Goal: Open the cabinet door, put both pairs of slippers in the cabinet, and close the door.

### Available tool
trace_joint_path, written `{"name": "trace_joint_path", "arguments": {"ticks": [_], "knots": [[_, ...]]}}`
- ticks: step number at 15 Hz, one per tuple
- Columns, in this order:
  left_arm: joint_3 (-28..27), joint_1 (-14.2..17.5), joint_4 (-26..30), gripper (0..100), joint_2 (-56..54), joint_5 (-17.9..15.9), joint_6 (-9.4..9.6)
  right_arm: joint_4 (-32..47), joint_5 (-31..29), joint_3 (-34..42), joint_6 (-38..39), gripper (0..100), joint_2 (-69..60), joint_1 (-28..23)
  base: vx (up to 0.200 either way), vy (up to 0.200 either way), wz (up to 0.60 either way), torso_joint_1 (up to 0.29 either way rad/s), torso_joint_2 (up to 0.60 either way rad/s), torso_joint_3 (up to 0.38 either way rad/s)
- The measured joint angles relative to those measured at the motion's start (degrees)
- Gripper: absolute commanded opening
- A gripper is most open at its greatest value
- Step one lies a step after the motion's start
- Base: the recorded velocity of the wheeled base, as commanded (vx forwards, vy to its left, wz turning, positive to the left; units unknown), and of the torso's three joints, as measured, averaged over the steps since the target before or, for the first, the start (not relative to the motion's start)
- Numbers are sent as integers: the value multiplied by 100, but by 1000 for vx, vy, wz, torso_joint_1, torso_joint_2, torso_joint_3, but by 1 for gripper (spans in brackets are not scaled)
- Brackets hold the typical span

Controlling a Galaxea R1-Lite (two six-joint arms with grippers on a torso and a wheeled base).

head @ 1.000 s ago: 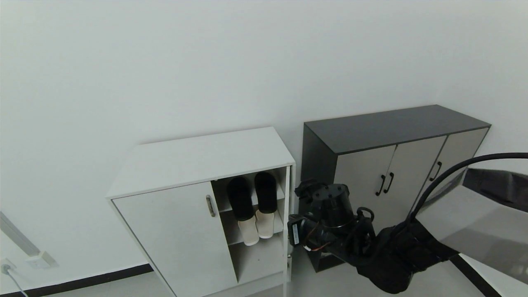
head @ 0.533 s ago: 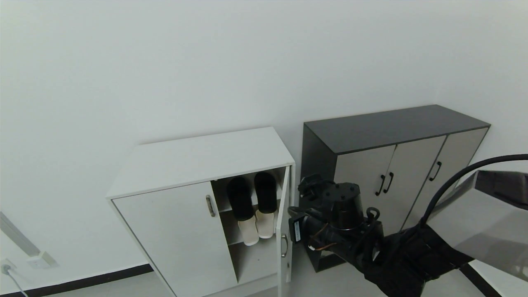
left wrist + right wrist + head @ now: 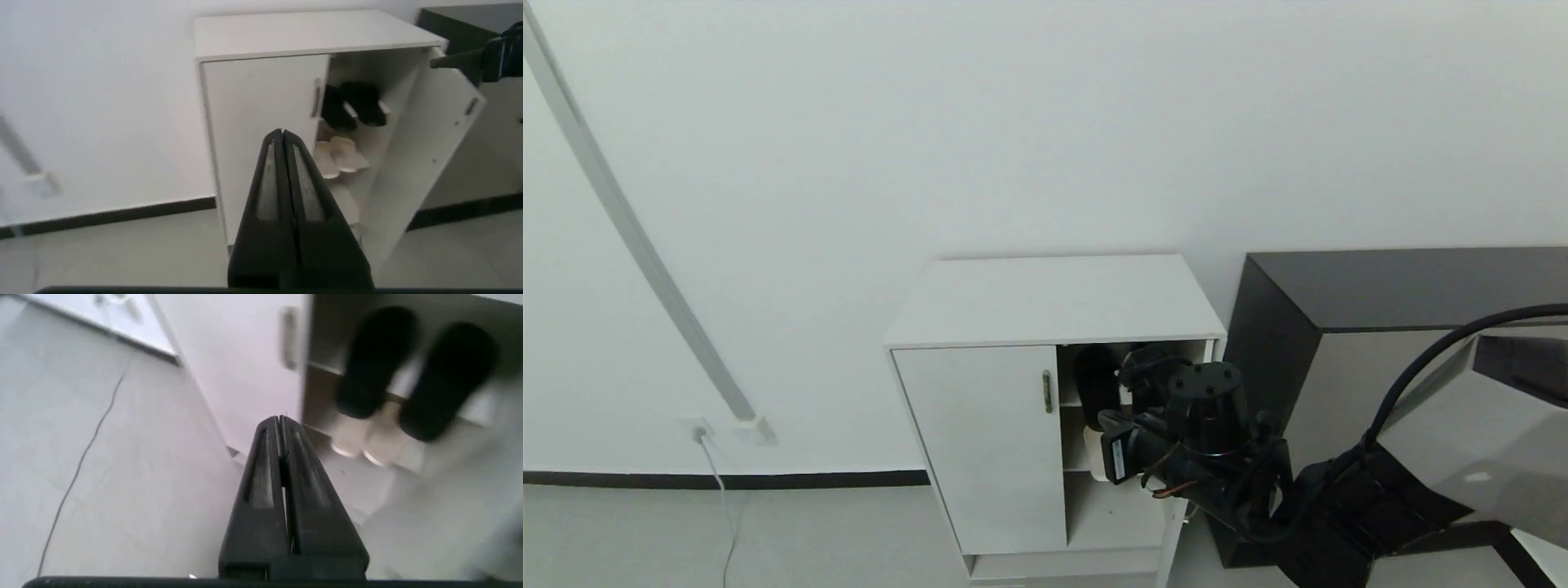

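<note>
My camera swung; right arm (image 3: 1201, 433) now partly masks slippers (image 3: 1093, 377) in the white cabinet (image 3: 1054, 298).
Clenched empty: left gripper (image 3: 283, 139), right gripper (image 3: 282, 425); dark cabinet (image 3: 1388, 282) beside.

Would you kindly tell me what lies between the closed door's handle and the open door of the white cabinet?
The open compartment: black slippers on the upper shelf, pale slippers on the one below, as the left wrist view shows.

Smooth matt cabinet (image 3: 1054, 298), metal handle (image 3: 1046, 392), matt slippers (image 3: 372, 363).
</note>
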Motion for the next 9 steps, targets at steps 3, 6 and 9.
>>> {"name": "trace_joint_path", "arguments": {"ticks": [3,6,9], "knots": [[1,0,5,0,0,0,-2,-18,-5,102,-105,0,-6,-83,0,0,0,0,0,0],[1,-4,5,0,0,0,-4,4,-68,205,-263,0,-105,-236,0,0,0,0,0,0],[1,0,2,0,0,-1,0,789,-88,439,-294,0,-603,-590,0,0,0,0,0,0]]}}
